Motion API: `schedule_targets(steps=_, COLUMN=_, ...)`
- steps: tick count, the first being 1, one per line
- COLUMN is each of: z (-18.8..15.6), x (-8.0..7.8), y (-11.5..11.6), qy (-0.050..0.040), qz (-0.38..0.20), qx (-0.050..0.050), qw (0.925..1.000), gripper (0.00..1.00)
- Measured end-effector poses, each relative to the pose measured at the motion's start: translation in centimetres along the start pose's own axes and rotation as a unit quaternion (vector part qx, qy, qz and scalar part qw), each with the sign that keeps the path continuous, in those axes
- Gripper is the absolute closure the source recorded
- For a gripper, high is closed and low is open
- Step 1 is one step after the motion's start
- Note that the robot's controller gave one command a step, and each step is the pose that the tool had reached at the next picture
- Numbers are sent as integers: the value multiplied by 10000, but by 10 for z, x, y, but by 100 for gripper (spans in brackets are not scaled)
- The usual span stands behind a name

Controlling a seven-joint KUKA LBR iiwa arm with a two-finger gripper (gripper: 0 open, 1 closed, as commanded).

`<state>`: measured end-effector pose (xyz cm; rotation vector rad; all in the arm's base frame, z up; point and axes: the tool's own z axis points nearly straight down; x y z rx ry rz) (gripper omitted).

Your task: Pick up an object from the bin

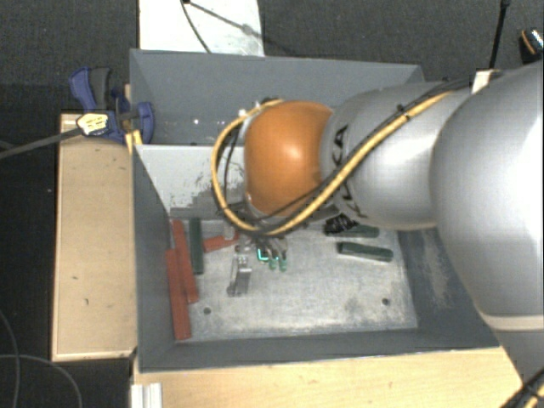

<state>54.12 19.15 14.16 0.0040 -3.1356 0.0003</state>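
We note gripper [265,257] low over bin [340,303] floor, just beside a small grey piece [238,279]; open or closed, we cannot tell

bin: grey metal bin [340,304], sloped walls, floor pretty scuffed up
left side: long red stick [180,313] lying along the foot of the left wall
right next to it: dark grey-green strip [196,245], just beside the stick and running the same way
middle-ish: small orange-red piece [219,243] near the strip, and a little grey metal bit [239,280] a bit nearer the front
right side: dark green bar [365,250] lying crosswise, well apart from the left bunch
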Motion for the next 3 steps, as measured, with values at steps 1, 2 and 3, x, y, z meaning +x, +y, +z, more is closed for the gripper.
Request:
schedule_targets(steps=1, z=75, x=-42, y=-23, qy=-27, qz=-144, qx=6, qw=9999, gripper=0)
schedule_targets(steps=2, z=71, x=-43, y=-21, qy=-45, qz=-126, qx=-9, qw=9999, gripper=100)
schedule_targets(steps=3, z=-80, x=-35, y=-60, qy=-86, qz=-422, qx=-7, qw=9991, gripper=100)
